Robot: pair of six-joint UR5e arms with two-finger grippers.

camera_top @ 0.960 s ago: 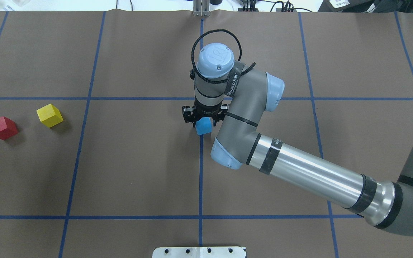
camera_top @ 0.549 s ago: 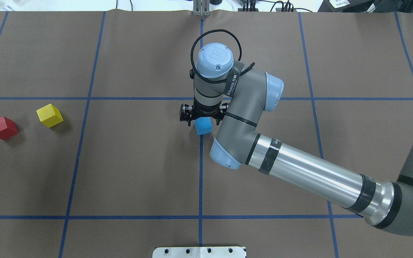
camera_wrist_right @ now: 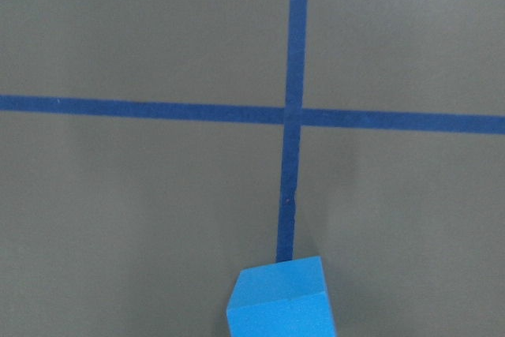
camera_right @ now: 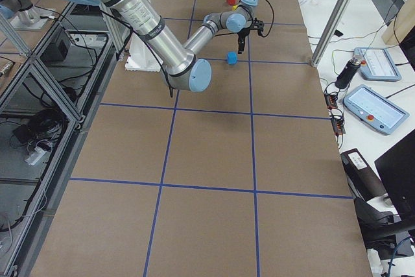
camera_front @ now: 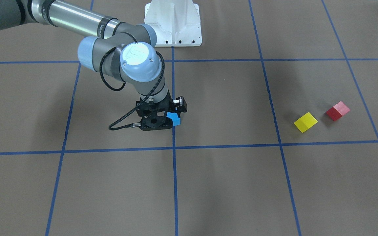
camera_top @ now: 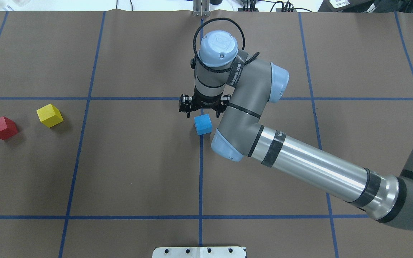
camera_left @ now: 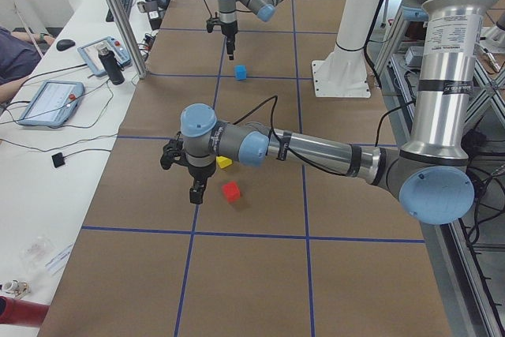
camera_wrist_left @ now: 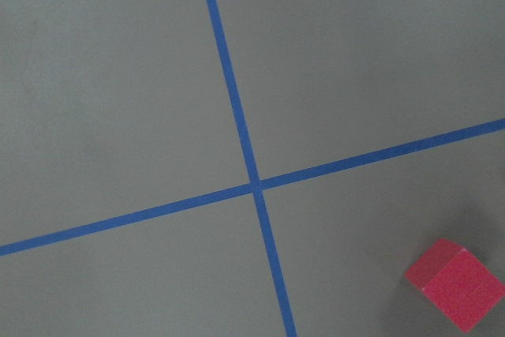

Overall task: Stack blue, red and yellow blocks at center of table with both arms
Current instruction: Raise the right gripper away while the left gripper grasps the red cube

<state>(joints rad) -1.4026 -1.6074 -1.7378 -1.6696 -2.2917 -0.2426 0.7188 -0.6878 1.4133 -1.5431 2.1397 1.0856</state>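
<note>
**Blue cube set at centre, two more to fetch**

We find the sky-blue matte cube [camera_top: 203, 124] resting on the brown desk [camera_top: 138, 172] at the middle of the overhead frame. It sits on one of the thin blue tape lines [camera_top: 200, 179], just below a crossing. The right gripper [camera_top: 203, 111] hangs above it with its jaws spread wide, touching nothing. The side views show it lifted clear of the cube.

The red matte cube [camera_top: 3, 127] and the yellow matte cube [camera_top: 50, 115] lie at the left edge of that frame, near each other but apart, and well away from the blue one. The left gripper [camera_left: 183, 175] hovers by them. We cannot tell whether its jaws are open or closed.

We judge the base of the stack to be placed, with two cubes left to bring in.

The cubes look small, light and rigid. Their matte faces should hold well without a hard squeeze. We would grip across two opposite flat sides, never the corners. Red and yellow both sit turned against the tape lines, so the wrist must rotate to meet their faces. A hold on the upper half would keep the jaws off the cube beneath. Such a light stack would topple at a nudge.
</note>
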